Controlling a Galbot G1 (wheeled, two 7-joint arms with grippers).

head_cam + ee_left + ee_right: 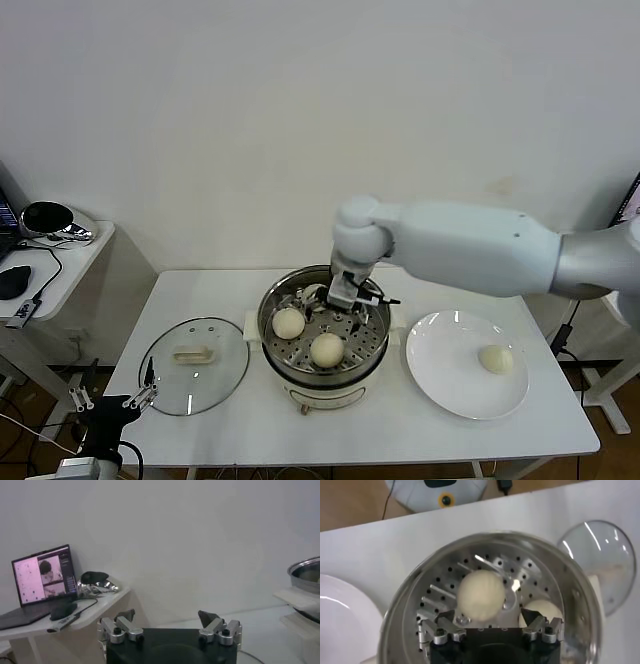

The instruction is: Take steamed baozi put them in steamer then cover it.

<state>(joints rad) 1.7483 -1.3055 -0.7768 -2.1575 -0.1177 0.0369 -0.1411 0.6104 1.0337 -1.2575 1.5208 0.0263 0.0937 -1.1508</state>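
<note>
Beside steamer [325,335], cover [195,365] and plate [450,385].

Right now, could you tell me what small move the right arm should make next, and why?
Probably lift the right end effector clear of the steamer: its jaws stand open and empty, and one baozi waits on the plate.

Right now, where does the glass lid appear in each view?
Head view: glass lid flat on the table, on the steamer's left.
Left wrist view: not in it.
Right wrist view: glass lid at the picture's edge, beside the steamer.
Shared landmark: the steamer.
</note>
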